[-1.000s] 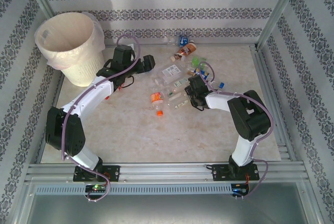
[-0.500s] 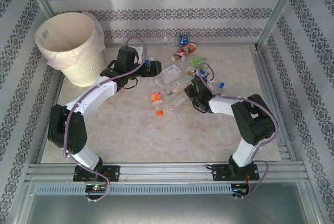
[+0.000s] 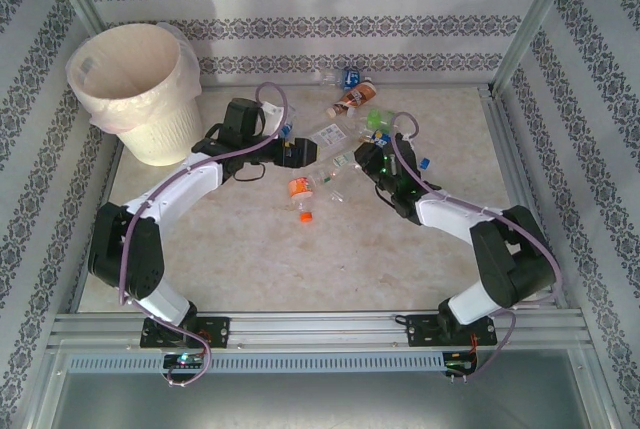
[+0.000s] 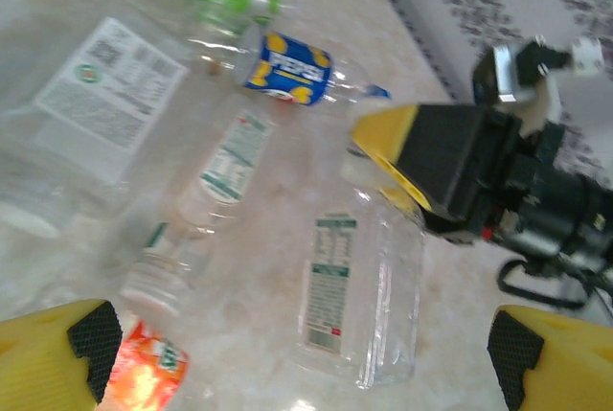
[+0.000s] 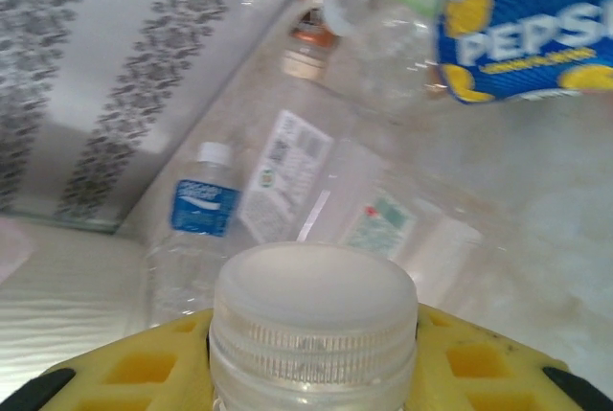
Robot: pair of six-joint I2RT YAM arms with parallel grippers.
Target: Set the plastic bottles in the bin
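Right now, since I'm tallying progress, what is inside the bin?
Inside the bin I see the pale bag liner and no bottle; the plastic bottles in view lie outside it. Its near inner wall and part of its bottom are hidden by the rim.

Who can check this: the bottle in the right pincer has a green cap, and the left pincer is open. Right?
Not quite: the right wrist view shows a white cap on the bottle in the right pincer. The left pincer is open.
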